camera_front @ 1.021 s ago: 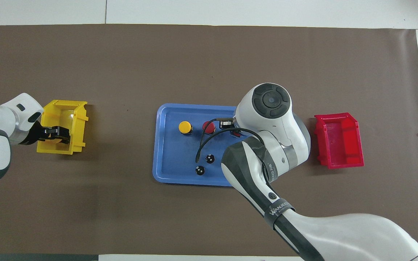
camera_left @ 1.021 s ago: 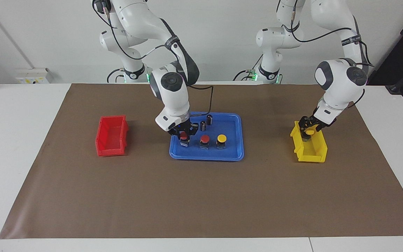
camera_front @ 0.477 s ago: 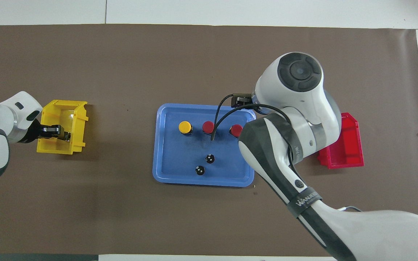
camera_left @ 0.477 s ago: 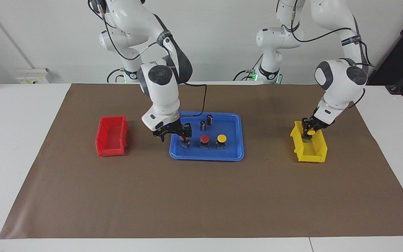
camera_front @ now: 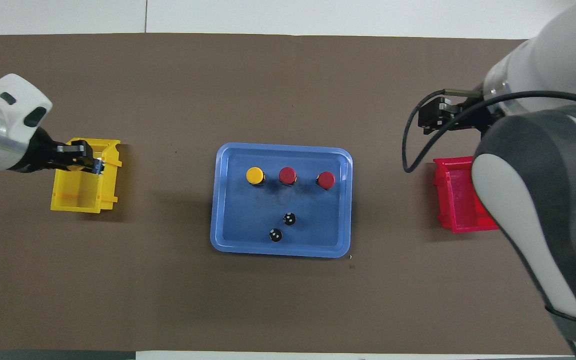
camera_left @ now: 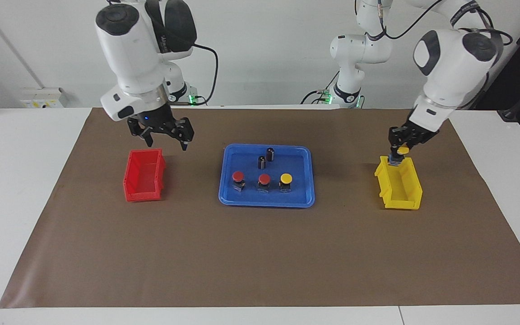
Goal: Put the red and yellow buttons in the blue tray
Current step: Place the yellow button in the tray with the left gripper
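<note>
Lifting the last yellow button (camera_left: 402, 150) clear of the yellow bin (camera_left: 400, 192), left gripper (camera_left: 397, 151) clamps it at right of frame; right gripper (camera_left: 165, 140), jaws wide and empty, has pulled back from the blue tray (camera_left: 266, 198) after dropping its red button (camera_left: 238, 177).

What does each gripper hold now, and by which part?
Left gripper: yellow button, gripped by its yellow cap, over the yellow bin. Right gripper: open, holds nothing.

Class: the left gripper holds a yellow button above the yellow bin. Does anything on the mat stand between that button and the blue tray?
Nothing visible does. Only bare brown mat lies between the yellow bin and the blue tray; the left gripper holds the yellow button up.
</note>
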### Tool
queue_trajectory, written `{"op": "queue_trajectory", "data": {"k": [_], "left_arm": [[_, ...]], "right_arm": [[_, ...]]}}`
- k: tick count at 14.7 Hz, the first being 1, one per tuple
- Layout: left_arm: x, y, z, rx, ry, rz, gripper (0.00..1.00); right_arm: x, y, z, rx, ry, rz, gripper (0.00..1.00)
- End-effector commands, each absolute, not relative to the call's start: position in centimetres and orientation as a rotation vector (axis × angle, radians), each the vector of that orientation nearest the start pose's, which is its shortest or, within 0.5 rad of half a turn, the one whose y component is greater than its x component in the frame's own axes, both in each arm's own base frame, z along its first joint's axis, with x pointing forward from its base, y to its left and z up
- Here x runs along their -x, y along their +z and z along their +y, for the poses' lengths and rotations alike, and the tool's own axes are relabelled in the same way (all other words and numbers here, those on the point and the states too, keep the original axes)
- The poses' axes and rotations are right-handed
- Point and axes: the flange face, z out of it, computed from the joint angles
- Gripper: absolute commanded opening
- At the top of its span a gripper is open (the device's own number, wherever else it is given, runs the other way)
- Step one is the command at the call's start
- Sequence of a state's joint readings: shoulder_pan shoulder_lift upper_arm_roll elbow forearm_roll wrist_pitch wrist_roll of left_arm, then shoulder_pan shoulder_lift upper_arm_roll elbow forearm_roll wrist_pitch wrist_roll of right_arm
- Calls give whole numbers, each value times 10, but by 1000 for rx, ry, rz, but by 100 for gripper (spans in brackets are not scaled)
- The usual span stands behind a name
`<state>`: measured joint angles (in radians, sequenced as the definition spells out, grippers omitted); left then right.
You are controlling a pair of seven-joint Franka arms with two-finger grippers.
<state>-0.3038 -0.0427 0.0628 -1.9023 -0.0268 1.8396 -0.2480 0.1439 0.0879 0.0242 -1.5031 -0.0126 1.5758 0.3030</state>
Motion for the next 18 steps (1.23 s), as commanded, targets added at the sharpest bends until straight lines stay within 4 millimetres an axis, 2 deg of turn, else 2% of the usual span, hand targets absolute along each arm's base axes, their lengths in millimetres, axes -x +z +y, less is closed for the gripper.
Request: {"op": "queue_trajectory", "data": {"k": [1, 2, 4, 6, 7, 9, 12, 18], "left_arm": [[-511, 469, -194, 3215, 48, -11, 3], [-505, 458, -212, 3258, 27, -17, 3], [-497, 440, -251, 3278, 20, -10, 3], [-495, 409, -290, 3287, -22, -39, 3], [-497, 391, -299, 3279, -14, -55, 3], [-497, 386, -305, 3290, 3, -69, 2], [-496, 387, -309, 3304, -24, -65, 2], [-499, 368, -314, 3296, -23, -88, 2]], "right_arm": [[-552, 632, 42, 3149, 76, 117, 100], [-545, 639, 27, 3152, 95, 115, 100], [-541, 640, -9, 3157, 121, 88, 100], [-546, 638, -27, 3147, 99, 100, 100], [-544, 639, -26, 3153, 95, 89, 100], [-536, 639, -20, 3150, 119, 57, 100], [-525, 639, -22, 3145, 155, 9, 100], [-530, 632, -22, 3151, 173, 5, 100]]}}
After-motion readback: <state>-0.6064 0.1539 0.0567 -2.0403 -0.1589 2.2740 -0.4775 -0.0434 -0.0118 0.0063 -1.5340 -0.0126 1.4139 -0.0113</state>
